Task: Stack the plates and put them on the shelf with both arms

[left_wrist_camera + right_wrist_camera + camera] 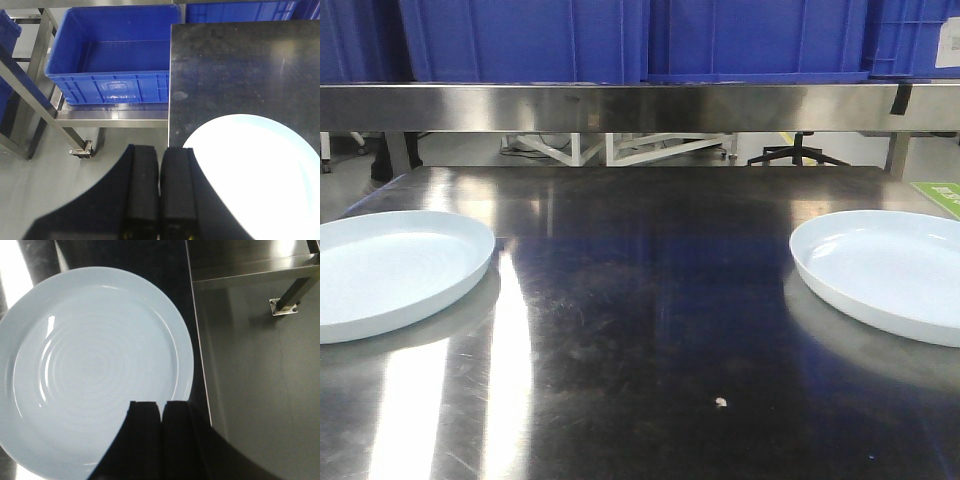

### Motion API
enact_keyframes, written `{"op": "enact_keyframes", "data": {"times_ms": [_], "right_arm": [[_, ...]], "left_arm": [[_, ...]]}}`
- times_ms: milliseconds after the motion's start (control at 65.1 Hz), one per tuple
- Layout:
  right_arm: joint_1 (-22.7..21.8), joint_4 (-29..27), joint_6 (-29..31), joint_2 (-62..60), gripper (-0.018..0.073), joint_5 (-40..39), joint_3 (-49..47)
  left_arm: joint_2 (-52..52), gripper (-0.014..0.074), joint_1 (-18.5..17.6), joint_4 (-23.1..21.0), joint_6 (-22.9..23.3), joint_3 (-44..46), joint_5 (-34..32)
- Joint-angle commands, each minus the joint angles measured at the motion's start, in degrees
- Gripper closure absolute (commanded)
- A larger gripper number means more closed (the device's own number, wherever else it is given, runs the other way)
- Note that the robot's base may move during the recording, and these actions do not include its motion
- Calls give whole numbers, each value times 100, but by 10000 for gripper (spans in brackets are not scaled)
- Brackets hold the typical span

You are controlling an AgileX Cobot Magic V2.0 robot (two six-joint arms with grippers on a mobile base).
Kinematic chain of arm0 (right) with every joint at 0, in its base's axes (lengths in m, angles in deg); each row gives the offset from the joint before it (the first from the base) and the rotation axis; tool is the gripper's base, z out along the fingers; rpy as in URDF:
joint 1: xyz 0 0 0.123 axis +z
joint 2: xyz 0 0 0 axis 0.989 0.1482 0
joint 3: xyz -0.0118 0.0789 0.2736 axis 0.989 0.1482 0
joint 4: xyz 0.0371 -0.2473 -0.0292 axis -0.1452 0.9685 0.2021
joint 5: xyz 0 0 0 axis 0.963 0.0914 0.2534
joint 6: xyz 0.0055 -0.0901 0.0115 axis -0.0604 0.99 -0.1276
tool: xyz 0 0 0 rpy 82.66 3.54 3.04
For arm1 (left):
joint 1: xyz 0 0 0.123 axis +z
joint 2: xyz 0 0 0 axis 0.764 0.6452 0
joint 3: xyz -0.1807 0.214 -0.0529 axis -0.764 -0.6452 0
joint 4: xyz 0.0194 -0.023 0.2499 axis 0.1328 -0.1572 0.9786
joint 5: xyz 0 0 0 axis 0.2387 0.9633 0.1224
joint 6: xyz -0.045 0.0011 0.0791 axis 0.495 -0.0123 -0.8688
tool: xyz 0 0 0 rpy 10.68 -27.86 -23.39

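Plainly, we are at the very outset. Both plates lie flat on the steel tabletop (pixel 650 300), unstacked and well apart. We judge they were set out this way so that each sits within its own arm's reach.

Our left gripper (pixel 160 160) hangs over the table's outer edge with its two fingers pressed together and nothing between them. The left plate (pixel 260 175) lies below it, spreading inward from the fingertips, with its rim passing under them. Ahead of the gripper and outward, a blue crate (pixel 115 65) rests on a low rack beside the table.

Our right gripper (pixel 161 410) is closed in the same way, also on nothing. It is poised over the near rim of the right plate (pixel 90 365). Most of that plate lies ahead of the fingertips and inward, and the table's edge is just outward of them. We cannot tell how high either gripper hangs above its plate.

We take the step in hand to be the approach. The fingers must part before either one can pinch a rim. These rims are low and glossy, so a shallow bite could slip.

One plate then has to cross the table onto the other. The shelf (pixel 620 105) stands ahead of both grippers and above table height, with blue crates (pixel 520 40) on it. We cannot see where on it a stack would fit.
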Motion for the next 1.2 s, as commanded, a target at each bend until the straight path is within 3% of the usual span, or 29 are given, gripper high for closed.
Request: {"op": "enact_keyframes", "data": {"times_ms": [0, 77, 200, 261, 338, 553, 1183], "right_arm": [[17, 90, 50, -60, 438, -442, -226], [17, 96, 50, -60, 270, -519, -226], [17, 96, 50, -60, 10, -705, -226], [17, 96, 50, -60, -19, -811, -226], [17, 96, 50, -60, -10, -909, -226], [17, 96, 50, -60, -10, -974, -226], [17, 96, 50, -60, -10, -974, -226]], "left_arm": [[-51, 513, -40, 19, 0, 213, -359], [-51, 463, -40, 6, 0, 213, -330], [116, 202, -40, 6, 0, 213, -237], [300, 53, -40, -13, 0, 213, -153], [580, -21, -40, -188, 51, 213, -75], [1426, 38, -29, -237, 155, 213, -208], [3086, 38, -29, -211, 191, 213, -707]]}}
